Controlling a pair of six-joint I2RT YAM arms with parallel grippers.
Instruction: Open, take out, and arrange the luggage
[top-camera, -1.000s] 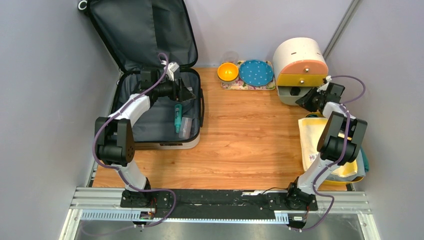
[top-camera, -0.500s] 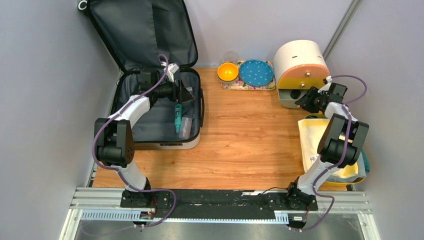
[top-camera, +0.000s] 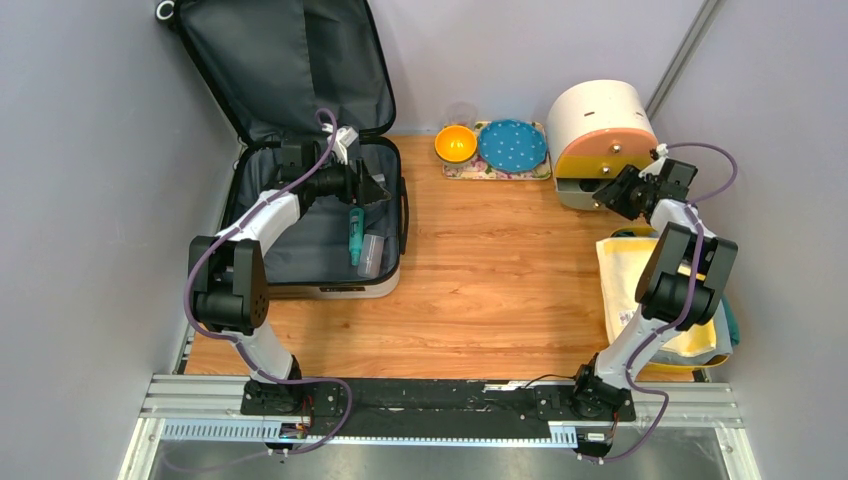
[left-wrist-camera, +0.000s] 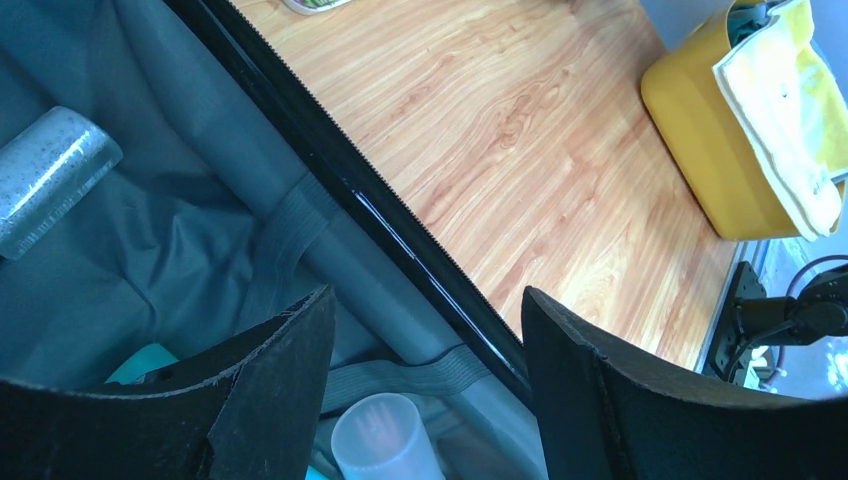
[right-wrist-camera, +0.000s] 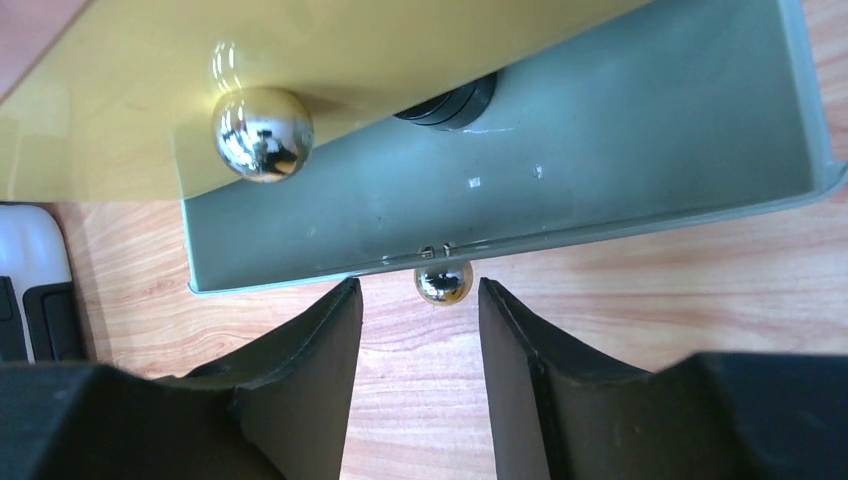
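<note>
Though ajar, grey drawer (right-wrist-camera: 560, 160) before right tool (right-wrist-camera: 418, 292).

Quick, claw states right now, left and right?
Left claw: open, empty, over the luggage.
Right claw: open, straddling the grey drawer knob, not gripping.

Contents, counted: 1 luggage (top-camera: 280, 60), lid raised, holding 3 loose items: 1 teal pen-like stick (top-camera: 355, 235), 1 clear cup (left-wrist-camera: 385, 440) and 1 grey cylinder (left-wrist-camera: 55, 175). Far edge of the table: 1 orange bowl (top-camera: 455, 143) and 1 blue dotted plate (top-camera: 511, 145) on 1 patterned mat (top-camera: 470, 173). 1 round drawer box (top-camera: 595, 110) with 3 drawers; 2 chrome knobs (right-wrist-camera: 262, 120) appear in the right wrist view. 1 yellow bin (left-wrist-camera: 700, 140) carrying 1 yellow cloth (left-wrist-camera: 790, 120).
</note>
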